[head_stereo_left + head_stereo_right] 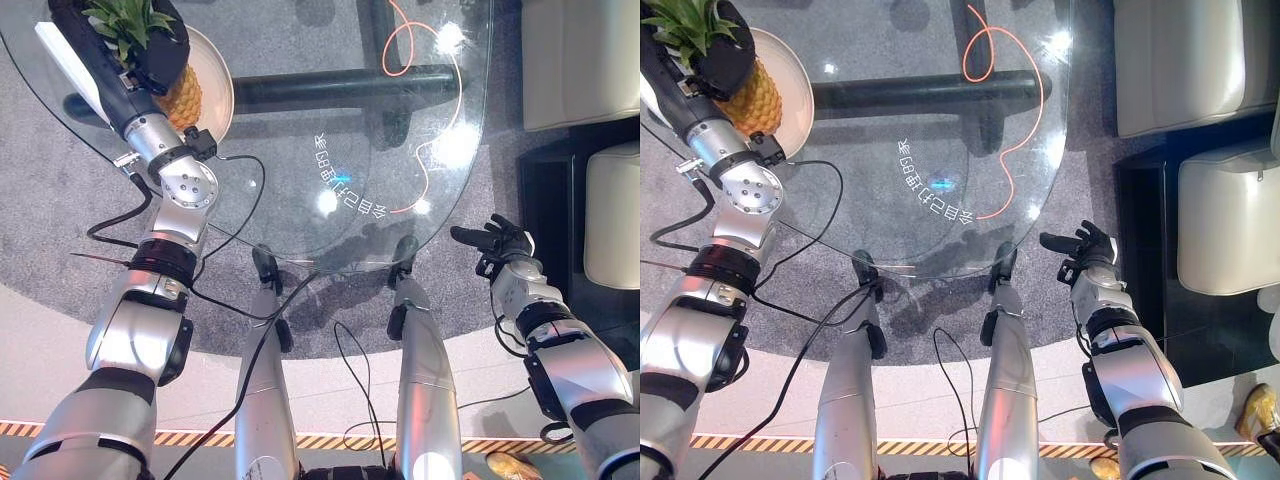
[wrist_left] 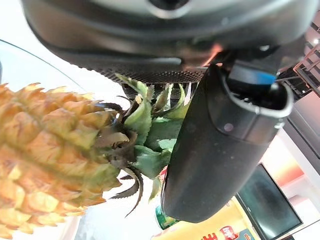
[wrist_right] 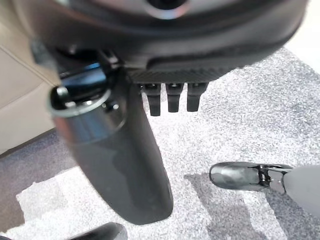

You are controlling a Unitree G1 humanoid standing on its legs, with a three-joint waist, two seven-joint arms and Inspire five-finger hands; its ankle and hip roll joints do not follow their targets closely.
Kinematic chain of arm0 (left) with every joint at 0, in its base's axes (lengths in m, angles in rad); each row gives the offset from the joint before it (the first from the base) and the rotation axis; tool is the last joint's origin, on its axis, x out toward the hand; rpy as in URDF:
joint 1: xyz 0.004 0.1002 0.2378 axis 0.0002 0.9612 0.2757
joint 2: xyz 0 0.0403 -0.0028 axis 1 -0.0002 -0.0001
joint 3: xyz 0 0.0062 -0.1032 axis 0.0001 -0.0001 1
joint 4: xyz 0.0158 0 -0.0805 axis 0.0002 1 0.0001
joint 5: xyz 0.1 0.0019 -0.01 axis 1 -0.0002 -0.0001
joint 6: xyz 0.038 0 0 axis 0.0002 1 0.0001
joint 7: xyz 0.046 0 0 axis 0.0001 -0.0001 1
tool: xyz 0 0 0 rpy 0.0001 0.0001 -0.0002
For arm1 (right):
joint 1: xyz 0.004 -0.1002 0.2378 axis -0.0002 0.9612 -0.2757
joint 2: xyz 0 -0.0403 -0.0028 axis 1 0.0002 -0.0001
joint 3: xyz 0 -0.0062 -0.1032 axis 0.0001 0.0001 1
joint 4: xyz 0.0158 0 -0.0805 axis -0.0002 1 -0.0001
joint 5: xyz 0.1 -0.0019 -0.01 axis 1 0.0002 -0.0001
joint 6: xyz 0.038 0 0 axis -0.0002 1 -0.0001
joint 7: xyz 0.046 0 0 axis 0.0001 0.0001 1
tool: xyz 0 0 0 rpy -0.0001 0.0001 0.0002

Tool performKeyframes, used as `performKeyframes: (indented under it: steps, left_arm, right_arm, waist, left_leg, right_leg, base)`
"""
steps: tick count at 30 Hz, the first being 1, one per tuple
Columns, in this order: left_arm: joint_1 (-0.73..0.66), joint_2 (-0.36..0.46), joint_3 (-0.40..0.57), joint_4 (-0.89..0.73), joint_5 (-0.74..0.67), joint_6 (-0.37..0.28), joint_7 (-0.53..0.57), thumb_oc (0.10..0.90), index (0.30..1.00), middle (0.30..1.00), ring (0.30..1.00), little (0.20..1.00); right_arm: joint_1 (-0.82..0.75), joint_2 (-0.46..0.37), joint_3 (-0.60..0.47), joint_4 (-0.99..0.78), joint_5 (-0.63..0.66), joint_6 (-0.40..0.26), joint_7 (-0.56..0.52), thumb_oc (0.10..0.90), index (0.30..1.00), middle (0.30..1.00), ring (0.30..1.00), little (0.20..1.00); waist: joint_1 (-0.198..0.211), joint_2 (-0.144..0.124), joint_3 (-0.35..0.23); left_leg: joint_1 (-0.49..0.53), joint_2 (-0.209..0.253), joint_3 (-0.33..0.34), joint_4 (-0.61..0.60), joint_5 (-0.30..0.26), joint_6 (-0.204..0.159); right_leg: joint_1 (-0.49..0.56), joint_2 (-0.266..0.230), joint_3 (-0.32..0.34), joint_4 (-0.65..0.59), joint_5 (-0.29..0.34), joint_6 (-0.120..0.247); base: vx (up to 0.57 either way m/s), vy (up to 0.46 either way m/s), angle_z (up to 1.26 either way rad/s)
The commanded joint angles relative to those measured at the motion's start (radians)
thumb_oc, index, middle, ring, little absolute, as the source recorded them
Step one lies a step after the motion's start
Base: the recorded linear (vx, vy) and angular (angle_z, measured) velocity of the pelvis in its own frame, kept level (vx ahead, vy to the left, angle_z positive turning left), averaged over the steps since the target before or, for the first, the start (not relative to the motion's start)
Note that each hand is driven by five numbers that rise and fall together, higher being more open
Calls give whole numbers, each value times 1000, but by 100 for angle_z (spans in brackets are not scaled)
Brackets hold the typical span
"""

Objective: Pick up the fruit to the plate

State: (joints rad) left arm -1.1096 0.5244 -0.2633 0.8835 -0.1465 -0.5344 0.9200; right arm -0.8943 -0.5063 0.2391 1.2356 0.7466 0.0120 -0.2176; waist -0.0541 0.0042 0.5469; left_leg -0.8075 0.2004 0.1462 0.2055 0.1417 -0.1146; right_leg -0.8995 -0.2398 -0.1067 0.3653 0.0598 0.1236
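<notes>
A yellow pineapple (image 1: 183, 100) with green leaves lies over a white plate (image 1: 218, 80) at the far left of the glass table (image 1: 330, 130). My left hand (image 1: 155, 50) is at its leafy crown and covers it, with the leaves poking out past the hand. In the left wrist view the crown sits between the palm and the thumb (image 2: 215, 150), right beside the fruit's body (image 2: 45, 160). My right hand (image 1: 500, 240) hangs off the table's near right edge above the carpet. Its fingers (image 3: 170, 100) are relaxed and hold nothing.
An orange line (image 1: 400, 45) loops on the glass near the table's dark base bar (image 1: 340, 88). Cream sofa cushions (image 1: 580, 60) and a dark low surface (image 1: 545, 200) stand at the right. Grey carpet lies below.
</notes>
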Motion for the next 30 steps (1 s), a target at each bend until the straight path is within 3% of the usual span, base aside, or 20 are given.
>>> performKeyframes:
  steps: [1, 7, 30]
  left_arm:
    - [-111, 94, 33, -42, 7, -123, 45, 690, 806, 806, 806, 790]
    - [-84, 89, 48, -57, 5, -147, 41, 660, 780, 780, 780, 760]
    - [31, 40, 92, -150, 5, -196, 23, 685, 801, 801, 801, 785]
  right_arm:
    - [19, -36, 6, -2, -2, -24, -29, 800, 900, 900, 900, 900]
    - [24, -35, 1, -3, -2, -31, -32, 800, 900, 900, 900, 900]
    - [23, -32, -20, -15, 4, -44, -60, 800, 900, 900, 900, 900]
  waist:
    - [23, -23, -27]
    - [28, -22, -27]
    - [55, -16, -27]
  left_leg:
    - [-71, -10, -104, 151, -106, -47]
    - [-71, -10, -105, 148, -105, -48]
    - [-79, -23, -118, 141, -105, -44]
  right_leg:
    - [16, 2, -29, 9, -35, 26]
    - [16, -1, -33, 8, -35, 26]
    - [12, -8, -51, 3, -30, 31]
  base:
    - [0, 0, 0]
    - [0, 0, 0]
    - [-1, -1, 0]
